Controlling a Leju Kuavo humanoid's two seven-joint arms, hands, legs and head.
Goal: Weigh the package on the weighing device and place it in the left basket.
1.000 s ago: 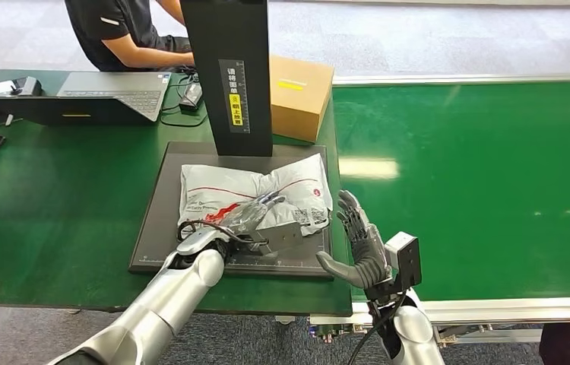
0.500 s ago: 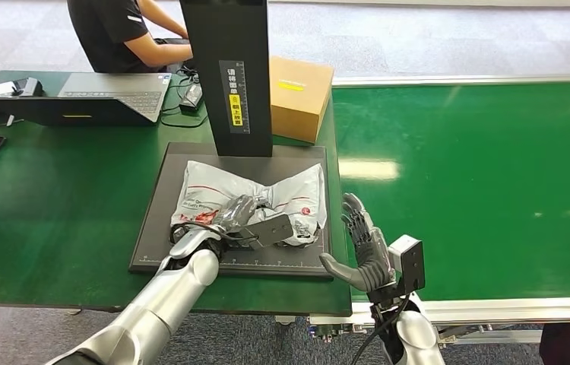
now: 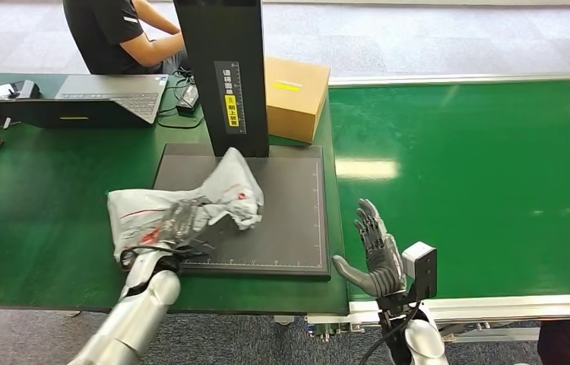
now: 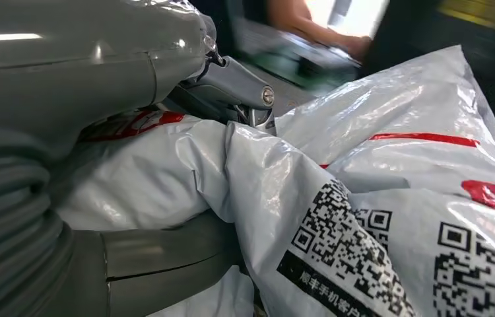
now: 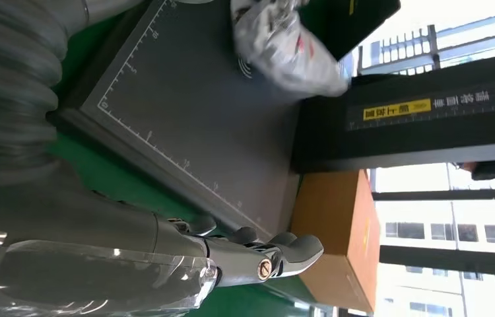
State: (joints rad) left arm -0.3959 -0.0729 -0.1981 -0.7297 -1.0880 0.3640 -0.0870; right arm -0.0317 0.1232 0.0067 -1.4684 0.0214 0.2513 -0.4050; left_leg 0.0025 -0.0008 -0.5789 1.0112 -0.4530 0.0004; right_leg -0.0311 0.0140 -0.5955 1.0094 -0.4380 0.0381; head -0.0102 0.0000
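My left hand (image 3: pixel 178 226) grips a white plastic package (image 3: pixel 221 190) with red print and QR codes, lifted and hanging over the left edge of the dark weighing platform (image 3: pixel 289 220). In the left wrist view the package (image 4: pixel 390 198) bulges between the thumb and fingers (image 4: pixel 231 79). My right hand (image 3: pixel 373 255) hovers open, fingers spread, just off the platform's front right corner. The right wrist view has the platform (image 5: pixel 185 112), the package (image 5: pixel 278 39) at its far side and my right fingers (image 5: pixel 264 257) holding nothing.
The scale's black upright column (image 3: pixel 225 72) rises behind the platform. A cardboard box (image 3: pixel 297 95) stands to its right, a laptop (image 3: pixel 107 91) and a seated person (image 3: pixel 115 30) at the back left. A green conveyor belt (image 3: pixel 479 175) stretches to the right.
My left hand has closed on the package and carried it leftward, off the middle of the platform to its left edge. The right hand has drawn slightly back toward me.
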